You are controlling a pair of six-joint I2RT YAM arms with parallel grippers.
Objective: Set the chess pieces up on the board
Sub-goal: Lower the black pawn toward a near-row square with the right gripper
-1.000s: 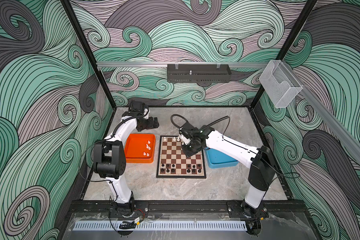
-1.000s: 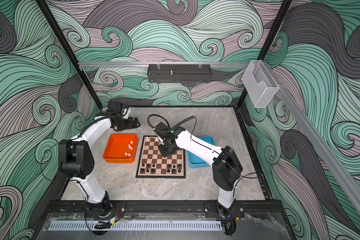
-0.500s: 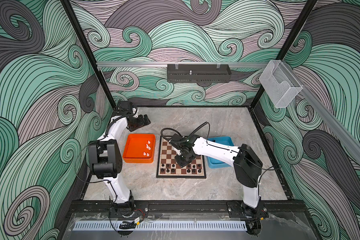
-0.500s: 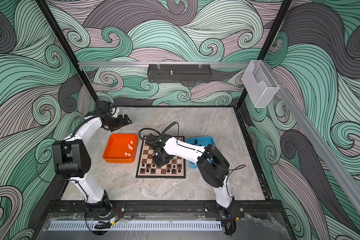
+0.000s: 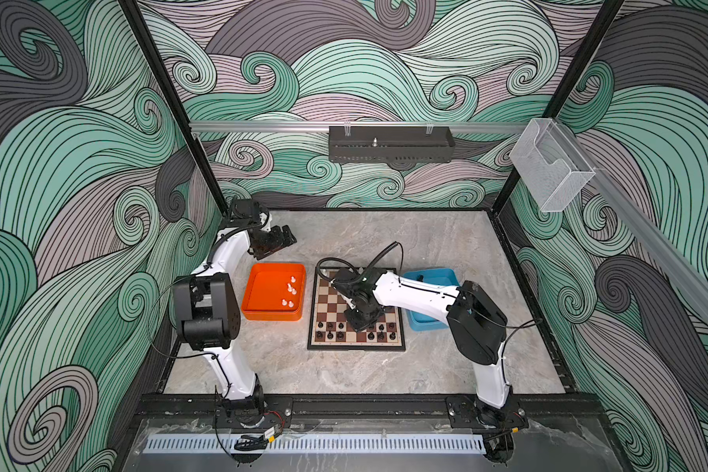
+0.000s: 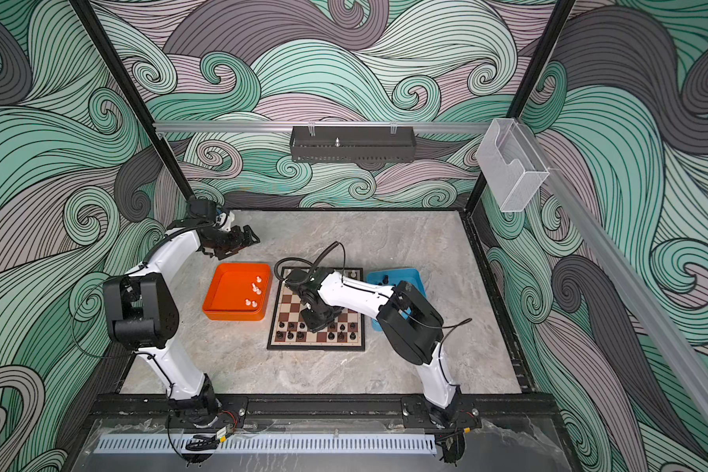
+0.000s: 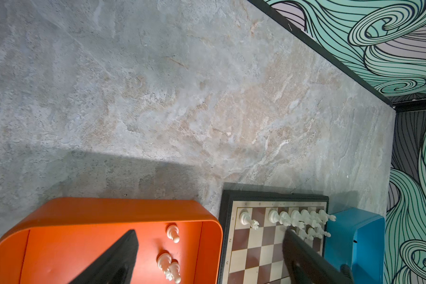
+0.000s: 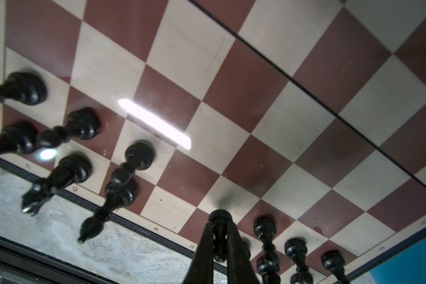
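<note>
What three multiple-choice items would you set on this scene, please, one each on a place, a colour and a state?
1. In both top views, where does the orange tray lie?
A. Left of the board
B. Right of the board
C. On the board

2. What colour are the chess pieces in that tray?
A. Black
B. Red
C. White

3. How is the right claw?
A. Open and empty
B. Part open around a black piece
C. Out of view

Answers:
1 A, the tray sits beside the board's left edge.
2 C, pale chessmen lie on its orange floor.
3 B, the right wrist view shows it part open around a dark chessman.
</note>
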